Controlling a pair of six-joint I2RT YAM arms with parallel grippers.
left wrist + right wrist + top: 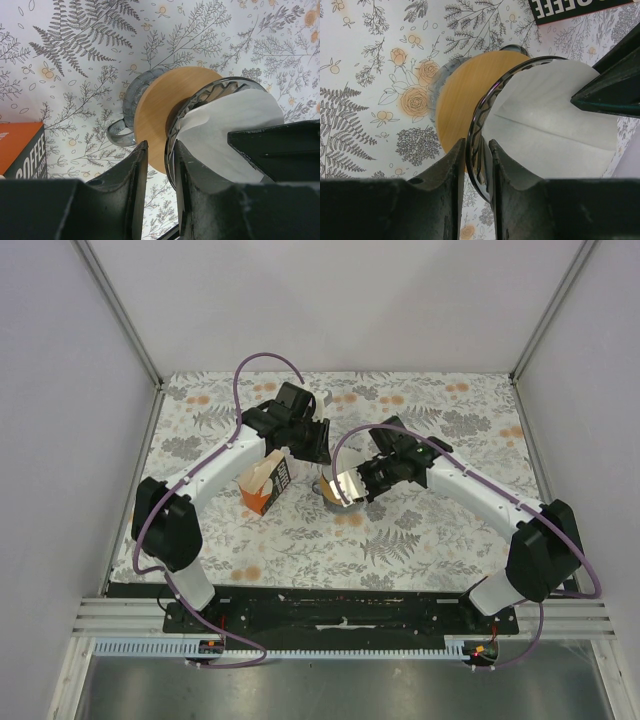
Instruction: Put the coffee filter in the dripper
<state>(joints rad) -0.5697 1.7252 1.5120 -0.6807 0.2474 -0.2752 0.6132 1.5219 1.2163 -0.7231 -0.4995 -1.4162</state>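
Note:
The smoky-grey ribbed dripper stands on a round wooden collar over a glass jug. The cream-white coffee filter lies inside the dripper's cone, and shows the same way in the right wrist view. My left gripper straddles the dripper's rim. One finger is inside against the filter. The other is outside with a visible gap, so it is open. My right gripper is part open on the dripper's rim at the opposite side. In the top view both grippers meet over the dripper.
An orange and black coffee-filter box stands just left of the dripper, with paper filters sticking out of its top. It also shows in the left wrist view. The jug's handle points towards the box. The floral tablecloth lies all round.

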